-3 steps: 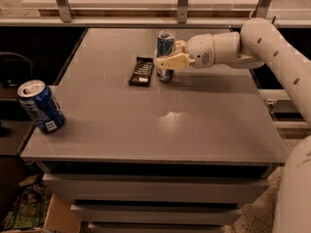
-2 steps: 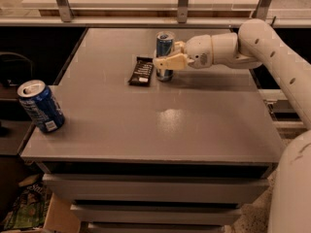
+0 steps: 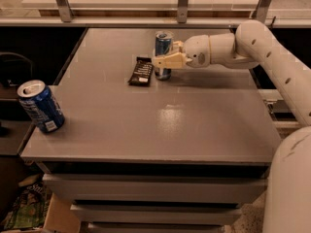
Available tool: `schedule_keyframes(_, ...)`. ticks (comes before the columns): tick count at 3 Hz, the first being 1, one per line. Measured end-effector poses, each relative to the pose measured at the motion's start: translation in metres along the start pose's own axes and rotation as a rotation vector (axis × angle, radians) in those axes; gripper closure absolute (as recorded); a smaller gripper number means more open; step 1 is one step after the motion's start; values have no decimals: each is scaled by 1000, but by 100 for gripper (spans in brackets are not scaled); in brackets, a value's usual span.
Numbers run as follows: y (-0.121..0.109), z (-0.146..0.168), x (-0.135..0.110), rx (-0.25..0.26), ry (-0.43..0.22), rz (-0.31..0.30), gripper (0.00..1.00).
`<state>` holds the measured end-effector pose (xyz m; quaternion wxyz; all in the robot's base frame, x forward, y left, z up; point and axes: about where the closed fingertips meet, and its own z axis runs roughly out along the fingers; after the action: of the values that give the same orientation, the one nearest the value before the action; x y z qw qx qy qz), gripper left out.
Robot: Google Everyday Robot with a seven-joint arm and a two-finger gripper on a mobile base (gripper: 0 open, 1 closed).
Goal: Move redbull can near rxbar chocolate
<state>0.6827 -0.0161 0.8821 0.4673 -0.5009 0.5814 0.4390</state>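
Note:
The redbull can (image 3: 163, 41), slim and blue-and-silver, stands upright on the grey table (image 3: 160, 120) at the back middle. The rxbar chocolate (image 3: 141, 72), a flat dark bar with white lettering, lies just left of the can, almost touching it. My gripper (image 3: 164, 57) reaches in from the right and is opening around the can. One cream finger (image 3: 167, 60) crosses the can's front and the other sits behind it. The can's base rests on or just above the table.
A wider blue soda can (image 3: 41, 106) stands at the table's front left corner. A railing with metal posts (image 3: 182, 1) runs behind the table. My white arm (image 3: 272, 47) spans the right side. Drawers or shelves sit under the tabletop.

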Motion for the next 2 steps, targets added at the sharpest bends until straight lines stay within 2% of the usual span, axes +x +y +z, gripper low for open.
schedule_keyframes(2, -1, 4, -1, -5, -9, 5, 13)
